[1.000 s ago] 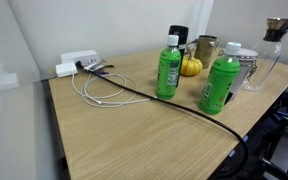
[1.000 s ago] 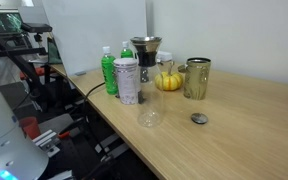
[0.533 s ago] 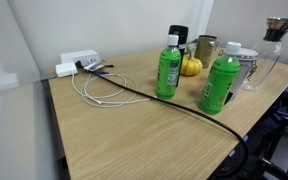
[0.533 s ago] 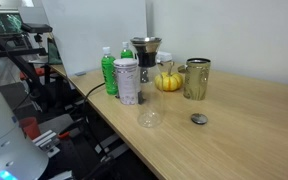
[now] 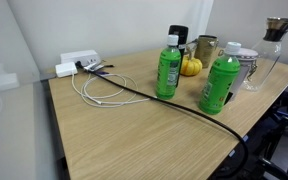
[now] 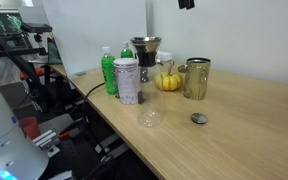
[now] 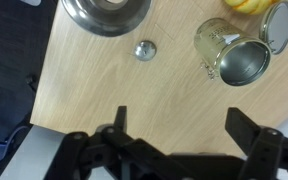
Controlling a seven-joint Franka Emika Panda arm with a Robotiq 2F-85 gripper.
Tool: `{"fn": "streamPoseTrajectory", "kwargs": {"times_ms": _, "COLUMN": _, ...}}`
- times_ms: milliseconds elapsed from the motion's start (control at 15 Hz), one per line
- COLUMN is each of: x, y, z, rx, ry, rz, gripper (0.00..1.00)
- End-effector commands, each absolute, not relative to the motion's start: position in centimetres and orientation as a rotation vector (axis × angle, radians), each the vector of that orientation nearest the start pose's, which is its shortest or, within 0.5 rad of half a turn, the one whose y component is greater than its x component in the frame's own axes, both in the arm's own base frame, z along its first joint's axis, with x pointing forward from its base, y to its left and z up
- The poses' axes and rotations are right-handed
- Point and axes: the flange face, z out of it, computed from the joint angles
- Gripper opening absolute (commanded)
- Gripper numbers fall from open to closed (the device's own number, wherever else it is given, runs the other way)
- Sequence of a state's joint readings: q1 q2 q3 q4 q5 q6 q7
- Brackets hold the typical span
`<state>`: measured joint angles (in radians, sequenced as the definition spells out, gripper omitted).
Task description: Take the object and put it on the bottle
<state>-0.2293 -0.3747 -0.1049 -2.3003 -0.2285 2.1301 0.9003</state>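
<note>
A small grey cap (image 6: 199,118) lies on the wooden table (image 6: 254,140) in front of a metal cup (image 6: 197,77). In the wrist view the cap (image 7: 145,48) lies ahead of my gripper (image 7: 182,125) and a little left of centre, with bare wood between them. The gripper is open and empty, high above the table; only its tip shows at the top edge of an exterior view (image 6: 186,4). Two green bottles stand on the table, one with a white cap (image 5: 168,68) and one nearer the edge (image 5: 220,82). A green bottle also shows in an exterior view (image 6: 108,72).
A yellow pumpkin-like thing (image 6: 167,80), a labelled silver can (image 6: 126,80) and a glass carafe (image 6: 146,50) stand near the cap. A power strip (image 5: 79,62) and cables (image 5: 134,92) lie across the table. The table edge runs below the gripper in the wrist view.
The gripper's tip has come into view at the top edge of an exterior view. The things on the table have not moved.
</note>
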Motion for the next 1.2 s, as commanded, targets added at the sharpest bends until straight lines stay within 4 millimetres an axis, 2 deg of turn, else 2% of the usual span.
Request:
{"fn": "streamPoseTrajectory", "kwargs": {"times_ms": 0, "x": 42.9, "y": -18.4, "z": 48.4, "rx": -2.736, "ry": 1.735, "rz": -0.404, "gripper": 1.00}}
{"fn": "streamPoseTrajectory", "kwargs": {"times_ms": 267, "x": 42.8, "y": -20.0, "z": 43.9, "rx": -2.774, "ry": 1.802, "rz": -0.308, "gripper": 1.00}}
{"fn": "streamPoseTrajectory", "kwargs": {"times_ms": 533, "x": 43.3, "y": -20.2, "z": 40.8, "rx": -2.763, "ry": 1.886, "rz": -0.203, "gripper": 1.00}}
{"fn": "streamPoseTrajectory", "kwargs": {"times_ms": 1133, "x": 43.3, "y": -20.0, "z": 40.5, "rx": -2.763, "ry": 1.879, "rz": -0.168, "gripper": 1.00}}
